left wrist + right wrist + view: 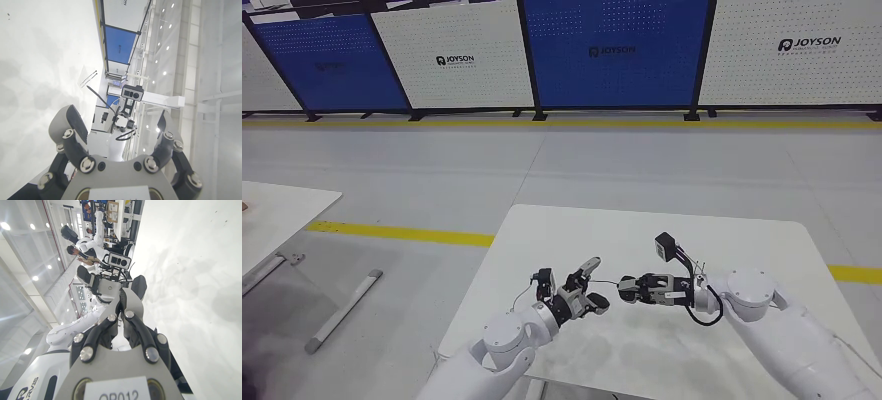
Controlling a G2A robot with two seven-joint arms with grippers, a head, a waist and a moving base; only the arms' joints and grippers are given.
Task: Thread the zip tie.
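A thin black zip tie (98,96) sticks out of my right gripper (115,113), which is shut on one end of it; the free end points out over the white table (642,230). From above, the zip tie (608,284) shows as a short dark line between the two grippers. My right gripper (626,288) faces my left gripper (594,284) well above the table's near half. The left gripper (119,119) is open, with nothing between its fingers (75,121). In the right wrist view my right gripper (121,296) is closed and the open left gripper (111,279) sits just beyond it.
Two spare black zip ties (90,77) lie on the table (37,56) beyond the held one. The table's far edge and right edge are some way off. Blue and white panels (612,50) stand across the floor behind.
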